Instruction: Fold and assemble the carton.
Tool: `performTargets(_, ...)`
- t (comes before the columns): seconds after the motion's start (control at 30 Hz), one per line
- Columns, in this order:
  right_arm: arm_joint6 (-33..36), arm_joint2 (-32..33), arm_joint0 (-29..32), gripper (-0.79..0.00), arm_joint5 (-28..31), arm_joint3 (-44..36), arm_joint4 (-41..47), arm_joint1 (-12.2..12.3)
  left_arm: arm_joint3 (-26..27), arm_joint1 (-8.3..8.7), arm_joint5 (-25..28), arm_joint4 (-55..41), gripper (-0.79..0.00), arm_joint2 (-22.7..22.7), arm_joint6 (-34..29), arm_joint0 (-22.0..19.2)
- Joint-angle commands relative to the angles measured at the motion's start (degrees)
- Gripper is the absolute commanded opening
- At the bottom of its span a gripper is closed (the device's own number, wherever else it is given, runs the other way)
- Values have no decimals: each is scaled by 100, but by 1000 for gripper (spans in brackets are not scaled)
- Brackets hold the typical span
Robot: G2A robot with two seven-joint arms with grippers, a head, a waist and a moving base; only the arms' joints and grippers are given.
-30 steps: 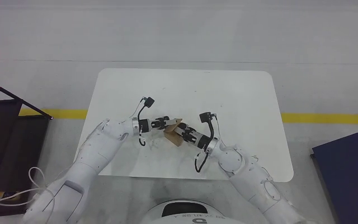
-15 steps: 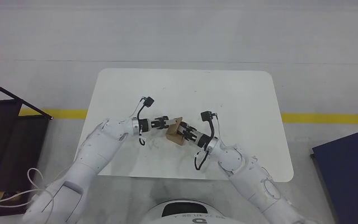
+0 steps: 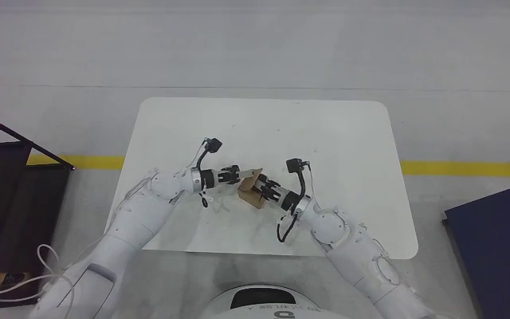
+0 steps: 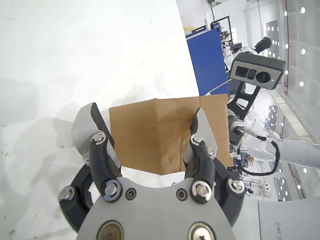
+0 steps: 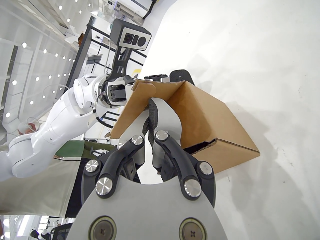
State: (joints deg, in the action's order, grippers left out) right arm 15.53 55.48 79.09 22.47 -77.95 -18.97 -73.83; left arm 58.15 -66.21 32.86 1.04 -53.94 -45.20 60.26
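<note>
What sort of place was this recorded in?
Probably a factory-style hall or robotics test floor: a yellow line runs across the grey floor past the white table, and blue partitions stand in the large, brightly lit room behind.

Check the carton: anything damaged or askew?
Minor only. The carton is skewed: a slanted, half-open sleeve, not square, with the right gripper shut on one panel. In the left wrist view, the panel facing the open left gripper shows creases and small dents near one finger.
</note>
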Motion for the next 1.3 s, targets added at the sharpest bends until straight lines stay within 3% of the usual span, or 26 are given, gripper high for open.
performTargets(0.0, -40, 76, 46, -785, 8, -34, -26, 20, 39, 16, -22, 5, -222, -39, 12, 38)
performTargets(0.6, -463, 1329, 1266, -785, 274, -877, -168, 335, 1061, 162, -700, 638, -212, -268, -61, 254)
performTargets(0.83, -276, 1203, 1355, -785, 285, -690, -13, 330, 1180, 124, -1107, 959, -206, -98, -69, 153)
performTargets(1.27, -260, 1110, 1284, -785, 628, -798, -107, 334, 1029, 49, -1236, 1019, -206, 114, -107, 21)
